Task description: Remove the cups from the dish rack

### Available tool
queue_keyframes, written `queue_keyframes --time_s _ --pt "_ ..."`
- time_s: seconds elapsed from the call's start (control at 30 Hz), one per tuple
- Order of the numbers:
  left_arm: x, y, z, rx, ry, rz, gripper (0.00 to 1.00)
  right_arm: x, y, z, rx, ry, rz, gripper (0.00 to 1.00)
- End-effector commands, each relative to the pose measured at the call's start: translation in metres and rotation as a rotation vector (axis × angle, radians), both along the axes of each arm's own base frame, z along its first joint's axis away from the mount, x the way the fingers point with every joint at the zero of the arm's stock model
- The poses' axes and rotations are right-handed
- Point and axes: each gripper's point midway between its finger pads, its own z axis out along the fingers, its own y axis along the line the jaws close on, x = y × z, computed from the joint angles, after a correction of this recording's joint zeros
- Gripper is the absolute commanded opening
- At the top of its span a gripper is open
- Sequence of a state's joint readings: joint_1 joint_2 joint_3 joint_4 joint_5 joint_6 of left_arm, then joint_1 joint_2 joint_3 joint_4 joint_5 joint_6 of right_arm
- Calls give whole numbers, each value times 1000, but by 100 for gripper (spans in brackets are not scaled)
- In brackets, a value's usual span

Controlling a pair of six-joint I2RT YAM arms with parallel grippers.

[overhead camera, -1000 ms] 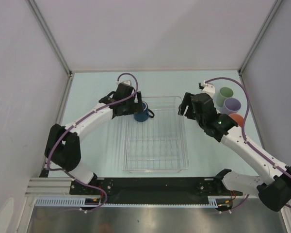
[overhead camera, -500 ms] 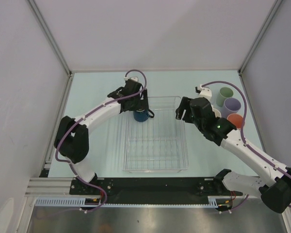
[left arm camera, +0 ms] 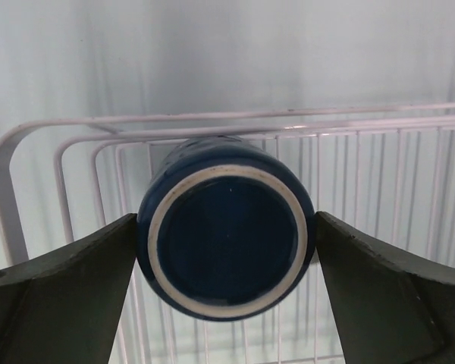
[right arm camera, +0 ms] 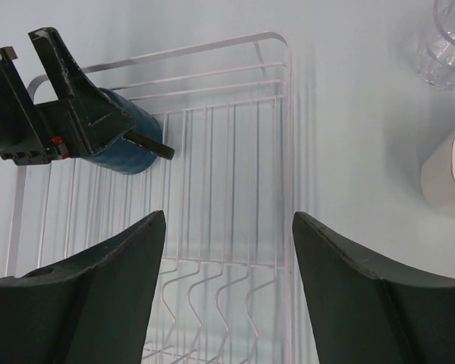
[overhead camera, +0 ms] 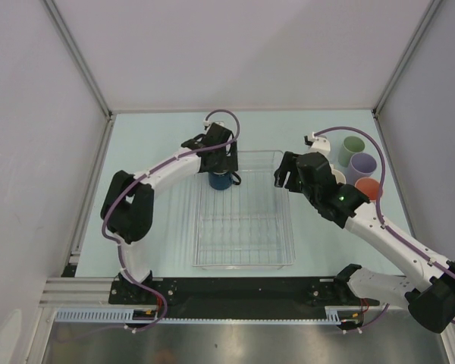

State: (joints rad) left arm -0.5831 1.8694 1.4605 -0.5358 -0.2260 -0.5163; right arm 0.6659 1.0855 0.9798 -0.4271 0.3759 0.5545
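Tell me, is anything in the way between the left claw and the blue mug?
No, nothing visible. The left gripper has its open jaws on either side of the dark blue mug, whose base faces it, in the dish rack's far left corner.

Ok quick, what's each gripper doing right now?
Left gripper: open, either side of the dark blue mug.
Right gripper: open, holding nothing.

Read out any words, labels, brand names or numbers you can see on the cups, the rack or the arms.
No text can be read in any view.
Dark blue mug: upturned base is plain, no maker's mark.
Dish rack: bare wire and clear plastic, no label.
Sage green cup and lavender cup: plain.
Right arm: only a small green light, no lettering.
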Motion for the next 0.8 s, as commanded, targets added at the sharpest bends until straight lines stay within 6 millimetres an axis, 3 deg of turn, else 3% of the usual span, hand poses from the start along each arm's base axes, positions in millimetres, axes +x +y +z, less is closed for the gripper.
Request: queue_keyframes --time_s 0.0,0.17,0.37,0.5,0.6,0.67,0.7,0.77 --pt "12 -3 -4 40 -21 -3 100 3 4 12 19 -47 16 73" --pt "16 4 -21 111 -4 16 100 3 7 7 19 -41 26 73" --pt "8 8 -41 144 41 23 99 4 8 1 12 -32 26 73" --pt "5 12 -47 159 50 25 93 4 8 0 12 -31 24 72" --pt "5 12 -42 151 38 23 70 4 9 0 16 -31 28 72" --pt "6 12 -38 148 29 22 15 4 9 0 17 -30 27 72" --pt "7 12 -33 143 19 32 0 4 9 1 18 -30 30 72" --pt "7 13 -27 138 9 32 0 4 8 2 20 -34 27 72"
